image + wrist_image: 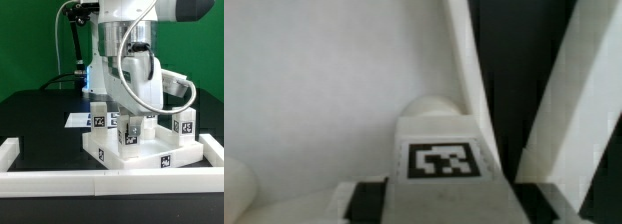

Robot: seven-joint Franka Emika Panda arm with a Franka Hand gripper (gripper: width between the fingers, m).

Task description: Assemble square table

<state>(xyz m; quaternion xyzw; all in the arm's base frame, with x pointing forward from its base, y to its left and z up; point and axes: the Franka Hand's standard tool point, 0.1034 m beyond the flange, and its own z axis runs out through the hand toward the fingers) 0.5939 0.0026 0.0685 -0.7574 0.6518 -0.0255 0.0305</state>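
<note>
From the exterior view's left, the marker board [76, 119] lies flat behind the square tabletop panel [150, 152], which rests against the low white wall [100, 182] with tagged legs [99, 117] upright on it, one leg [441, 150] between the gripper's [133, 133] closed-in fingers [374, 198].

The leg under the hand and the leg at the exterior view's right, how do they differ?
The leg under the hand stands over the square panel, at its front corner; the right leg stands at the panel's far right edge. The hand partly hides the first leg; the right leg is free and fully visible. Both are white, upright and carry a black-white tag.
</note>
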